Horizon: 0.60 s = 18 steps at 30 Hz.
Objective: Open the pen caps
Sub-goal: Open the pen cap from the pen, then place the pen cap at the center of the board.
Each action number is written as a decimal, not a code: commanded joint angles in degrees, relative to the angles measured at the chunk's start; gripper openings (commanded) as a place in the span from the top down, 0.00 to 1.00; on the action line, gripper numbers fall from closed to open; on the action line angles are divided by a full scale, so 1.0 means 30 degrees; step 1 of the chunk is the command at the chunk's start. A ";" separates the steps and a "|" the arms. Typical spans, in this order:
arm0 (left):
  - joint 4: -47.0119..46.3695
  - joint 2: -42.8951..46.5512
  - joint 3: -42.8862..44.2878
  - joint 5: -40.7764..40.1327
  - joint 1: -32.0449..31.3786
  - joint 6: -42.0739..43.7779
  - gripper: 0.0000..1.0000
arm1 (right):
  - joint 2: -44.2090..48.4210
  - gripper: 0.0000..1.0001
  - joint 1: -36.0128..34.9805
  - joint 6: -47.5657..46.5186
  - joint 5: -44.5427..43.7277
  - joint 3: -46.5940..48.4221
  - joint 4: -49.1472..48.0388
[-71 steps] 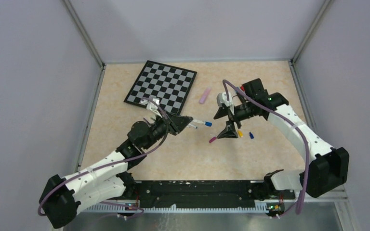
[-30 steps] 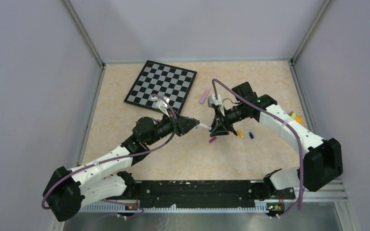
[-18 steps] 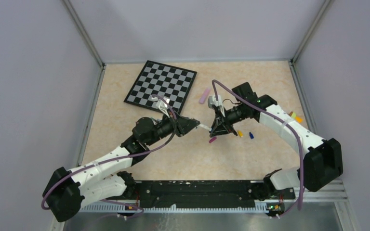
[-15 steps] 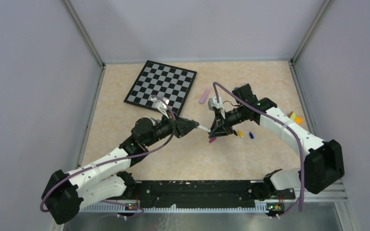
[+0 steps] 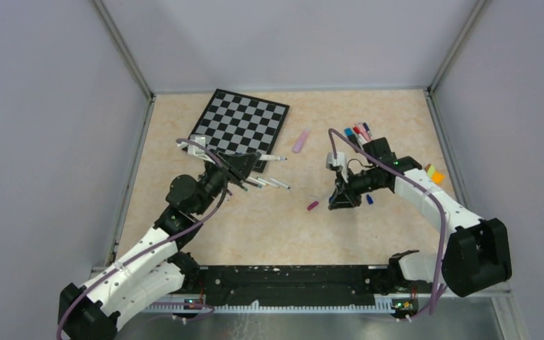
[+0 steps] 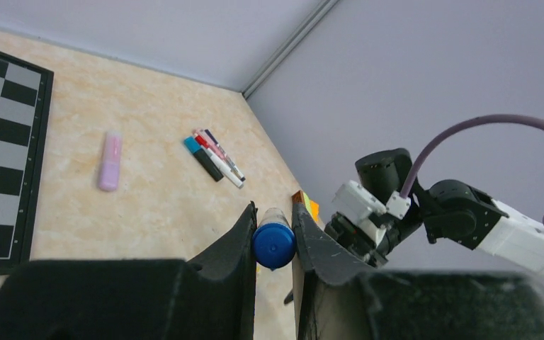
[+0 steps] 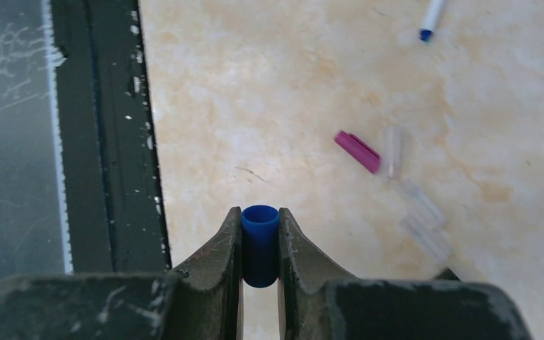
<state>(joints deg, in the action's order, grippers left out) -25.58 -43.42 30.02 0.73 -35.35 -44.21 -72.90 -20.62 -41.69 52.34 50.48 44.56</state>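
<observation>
My left gripper (image 6: 274, 212) is shut on a white pen (image 6: 274, 244), whose round blue end faces the wrist camera. From above, that pen (image 5: 273, 157) sticks out to the right of the left gripper (image 5: 250, 161), by the chessboard's near corner. My right gripper (image 7: 260, 221) is shut on a blue pen cap (image 7: 260, 244), held well above the table. In the top view the right gripper (image 5: 340, 200) is right of centre. A purple cap (image 5: 312, 206) lies to its left and a small blue cap (image 5: 370, 200) to its right. Several uncapped pens (image 5: 269, 183) lie below the left gripper.
The black-and-white chessboard (image 5: 237, 127) lies at the back left. A pink marker (image 5: 300, 140) lies near its right corner. Several capped pens (image 5: 358, 133) lie behind the right arm. A yellow-orange block (image 5: 433, 172) sits by the right wall. Clear caps (image 7: 418, 212) lie near the purple cap (image 7: 358, 151).
The grippers met at the centre on one pen, then pulled apart. The right gripper closed on the blue cap and drew right. The left gripper swung back left with the pen.
</observation>
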 commanded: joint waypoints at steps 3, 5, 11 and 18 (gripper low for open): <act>0.0546 0.0343 0.0095 0.1815 0.0137 0.0818 1.00 | 0.1317 1.00 0.2772 -0.0092 -0.2622 -0.0425 -0.1038; 0.0855 0.0486 -0.0187 0.2270 0.0129 0.0859 1.00 | 0.1073 1.00 0.3922 -0.0234 -0.3637 -0.0556 -0.0984; 0.1332 0.1430 -0.1599 0.3005 0.0133 0.0895 1.00 | -0.0438 0.96 0.7739 -0.0712 -0.6562 -0.0260 -0.0408; 0.1137 0.2098 -0.2940 0.3005 0.0151 0.0759 1.00 | -0.2508 0.90 0.9774 -0.1453 -0.9553 -0.0537 -0.0774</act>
<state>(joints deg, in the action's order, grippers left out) -20.51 -38.17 22.63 8.60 -35.22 -42.48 -77.87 7.31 -43.75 29.80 49.12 42.81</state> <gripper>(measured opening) 0.239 0.130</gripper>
